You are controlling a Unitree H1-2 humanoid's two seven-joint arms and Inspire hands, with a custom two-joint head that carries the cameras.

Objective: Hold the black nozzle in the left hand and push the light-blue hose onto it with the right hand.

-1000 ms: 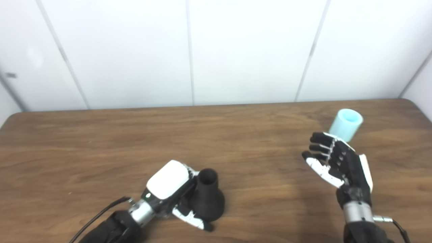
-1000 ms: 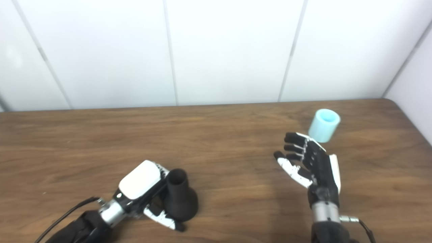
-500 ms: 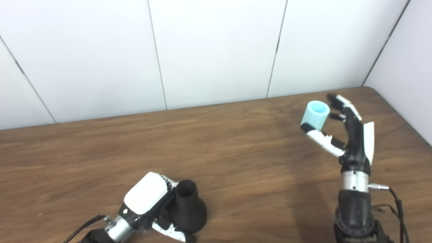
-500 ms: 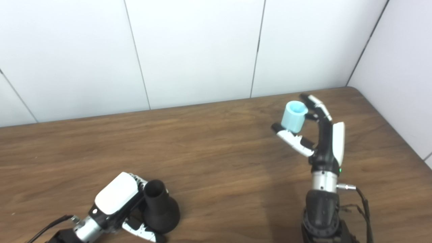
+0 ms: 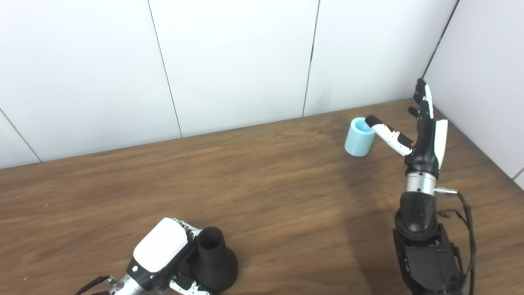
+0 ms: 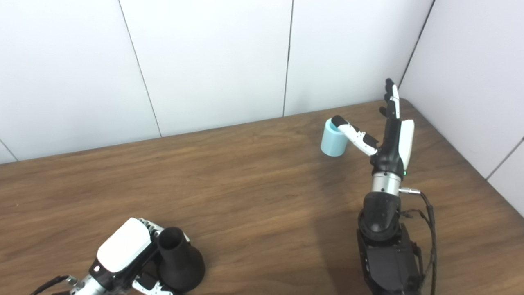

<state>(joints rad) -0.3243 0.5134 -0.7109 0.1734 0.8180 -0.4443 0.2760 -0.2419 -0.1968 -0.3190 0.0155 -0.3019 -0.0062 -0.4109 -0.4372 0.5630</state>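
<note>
**Left hand on nozzle; right hand open beside hose**

Left hand [image 5: 161, 256] — near table [image 5: 254, 192] edge, fingers wrapped around the black nozzle [image 5: 213, 262], which stands upright on its flared base (narrow mouth up). Right hand [image 5: 423, 131] — far right corner, fingers straight and spread, holding nothing; thumb reaches toward the light-blue hose [image 5: 359, 137]. Hose piece stands upright on the table, just left of that hand; thumb-tip contact cannot be told.
</note>
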